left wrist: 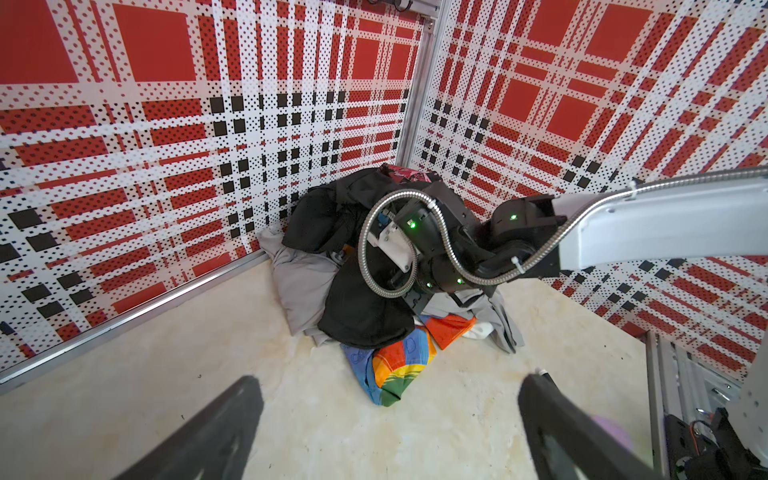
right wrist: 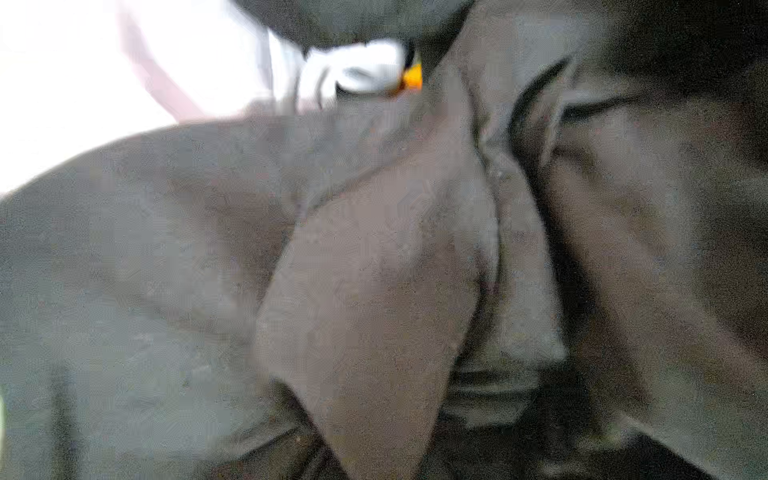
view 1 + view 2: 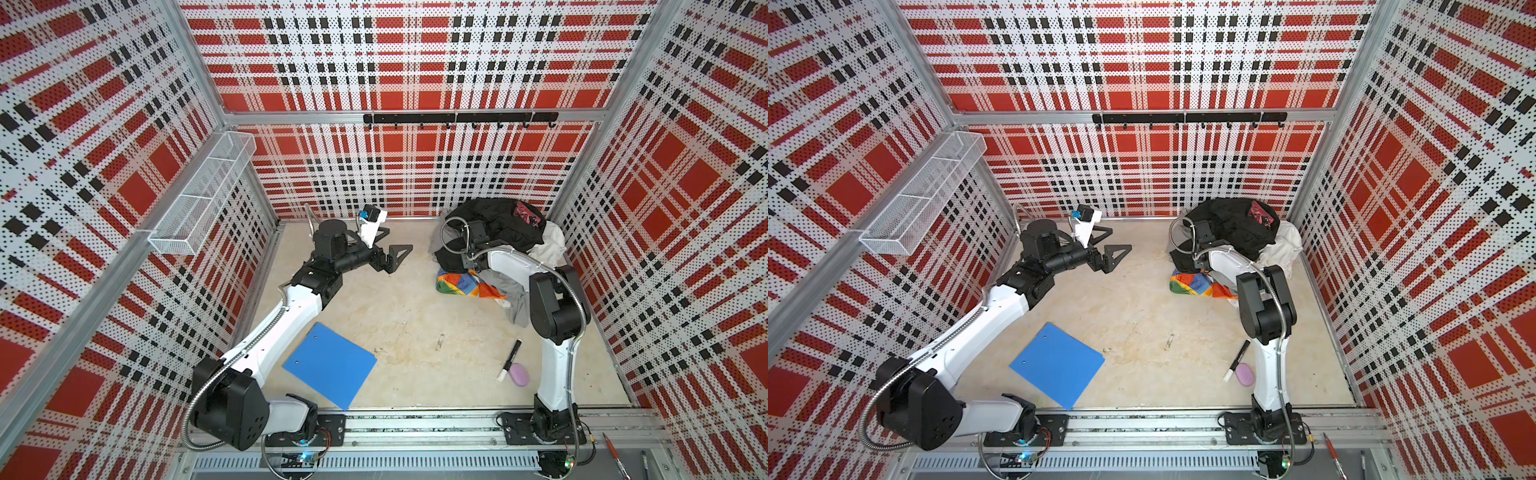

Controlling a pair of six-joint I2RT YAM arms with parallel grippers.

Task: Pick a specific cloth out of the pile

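Status by view. In both top views the cloth (image 3: 465, 284) (image 3: 1198, 286) lies at the near edge of the pile (image 3: 500, 226), partly under black and grey garments and not yet drawn free. The right arm (image 3: 505, 259) reaches down into the pile just behind it, its gripper hidden. The left gripper (image 3: 392, 243) hangs wide open, well apart, holding nothing. Left wrist view: rainbow patches protrude onto the floor beneath a black garment (image 1: 365, 316). Right wrist view: blurred grey fabric (image 2: 374, 270) fills the frame; the right gripper is closed, on what cannot be told. Judgement: grasp apparently made, extraction outstanding.
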